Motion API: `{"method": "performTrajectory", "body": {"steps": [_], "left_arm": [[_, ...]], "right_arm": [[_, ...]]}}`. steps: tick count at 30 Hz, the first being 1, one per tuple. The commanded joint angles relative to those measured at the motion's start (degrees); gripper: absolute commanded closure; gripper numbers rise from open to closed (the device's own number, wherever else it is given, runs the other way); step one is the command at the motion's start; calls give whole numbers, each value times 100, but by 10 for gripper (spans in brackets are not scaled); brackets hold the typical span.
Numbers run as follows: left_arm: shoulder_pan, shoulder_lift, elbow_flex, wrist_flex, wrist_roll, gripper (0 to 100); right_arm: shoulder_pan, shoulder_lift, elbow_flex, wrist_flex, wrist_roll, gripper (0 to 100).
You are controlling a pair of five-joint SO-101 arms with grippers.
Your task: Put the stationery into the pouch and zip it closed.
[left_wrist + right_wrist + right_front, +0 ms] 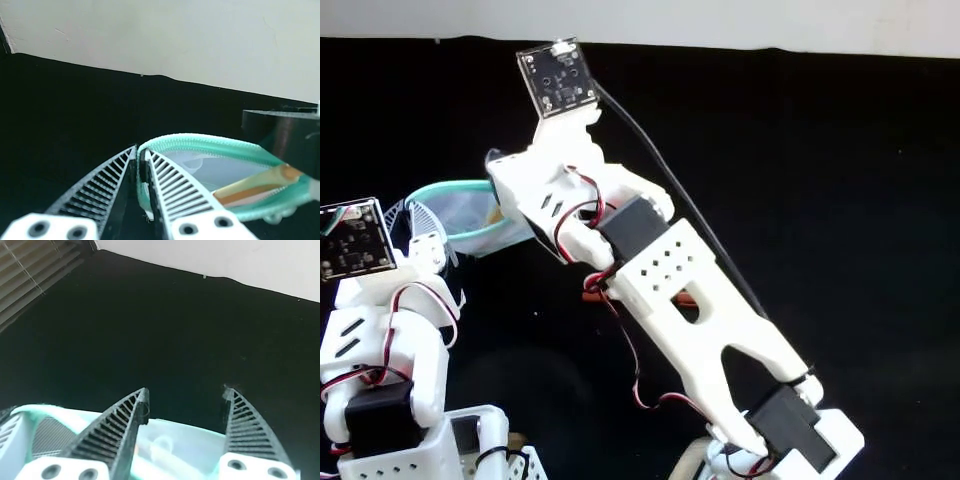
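Where black table [840, 150] meets wall [720, 20], left jaws pinch pouch [220, 167] rim; right jaws gape empty.

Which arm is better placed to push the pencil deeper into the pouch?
Probably right: the right end effector is open above the pouch, while the left end effector is shut on the pouch's teal rim.

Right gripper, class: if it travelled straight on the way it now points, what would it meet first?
Likely the black table. The right gripper is open, and the pouch lies back near its finger bases, not ahead of the tips. Depth is unclear.
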Motion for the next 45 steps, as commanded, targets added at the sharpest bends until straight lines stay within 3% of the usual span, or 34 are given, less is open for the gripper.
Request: {"method": "performTrajectory", "body": {"steps": [1, 14, 26, 35, 40, 45], "left_arm": [[-66, 321, 198, 26, 18, 993], [-75, 321, 198, 26, 18, 993], [-75, 312, 198, 26, 18, 993], [-75, 321, 198, 26, 18, 993], [-233, 321, 198, 26, 18, 993], [-233, 321, 198, 26, 18, 993]], "right_arm": [[-31, -31, -40, -66, 53, 767], [620, -1015, -224, 444, 44, 767], [-13, -945, 347, 505, 53, 767], [-321, -936, 1174, -505, 53, 767], [-945, -646, 1130, -505, 53, 767], [-848, -585, 479, -541, 53, 767]]}}
